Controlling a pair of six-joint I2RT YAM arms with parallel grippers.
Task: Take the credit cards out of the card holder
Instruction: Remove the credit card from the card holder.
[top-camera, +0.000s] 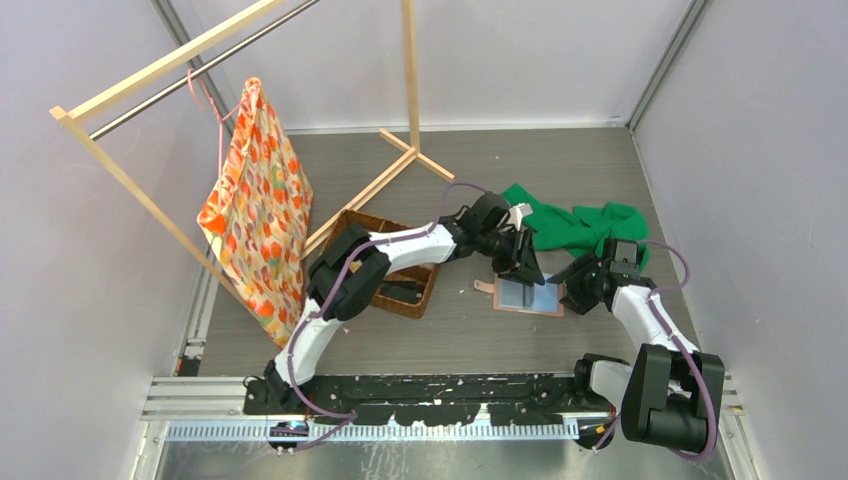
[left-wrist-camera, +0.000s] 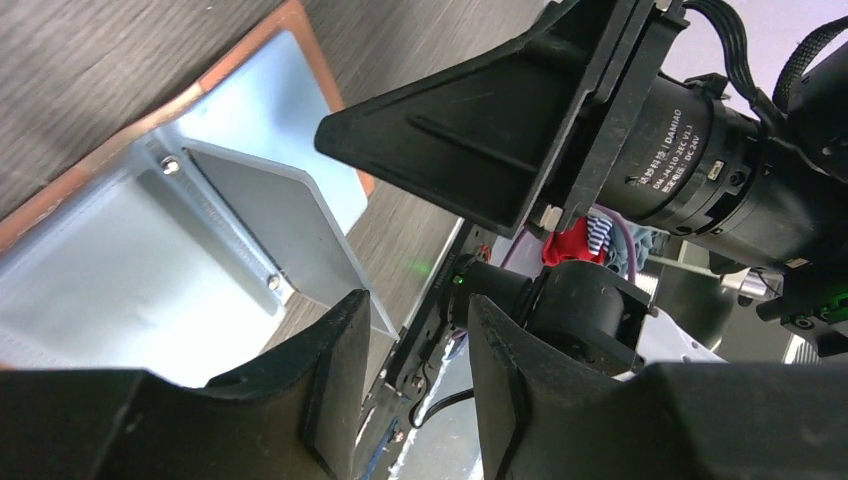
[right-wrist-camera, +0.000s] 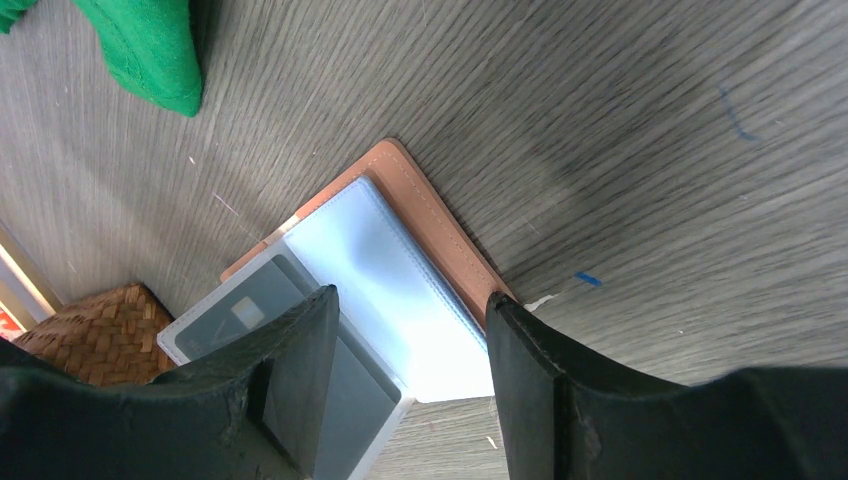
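The salmon-pink card holder (top-camera: 528, 297) lies open on the table, its clear sleeves fanned out. In the left wrist view one sleeve stands up from the holder (left-wrist-camera: 100, 270). In the right wrist view the holder (right-wrist-camera: 425, 205) shows a grey card with a chip (right-wrist-camera: 235, 312) inside a clear sleeve. My left gripper (top-camera: 524, 268) is open and empty just over the holder's far edge; its jaws (left-wrist-camera: 418, 305) hold nothing. My right gripper (top-camera: 568, 290) is open at the holder's right edge, its jaws (right-wrist-camera: 410, 300) astride a sleeve corner without gripping it.
A brown woven basket (top-camera: 390, 265) stands left of the holder, under the left arm. A green cloth (top-camera: 575, 225) lies behind the grippers. An orange patterned bag (top-camera: 255, 210) hangs on a wooden rack (top-camera: 130, 185) at the far left. The two grippers are close together.
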